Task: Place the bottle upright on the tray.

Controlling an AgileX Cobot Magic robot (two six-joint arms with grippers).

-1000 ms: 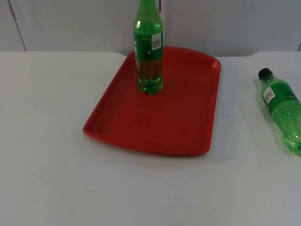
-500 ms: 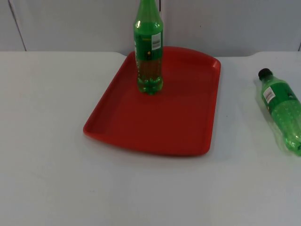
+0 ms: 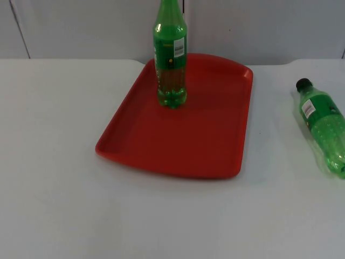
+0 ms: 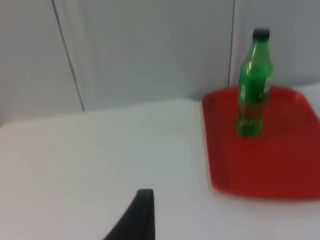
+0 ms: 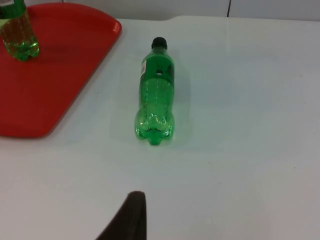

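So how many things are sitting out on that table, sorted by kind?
Green bottles: 2, one upright on the tray, one lying on its side on the table to the tray's right
Red tray: 1
Total: 3

You had bright, even light; the worktop (image 3: 54, 162) washed pale, shadows were faint, and the left wrist view looked soft.
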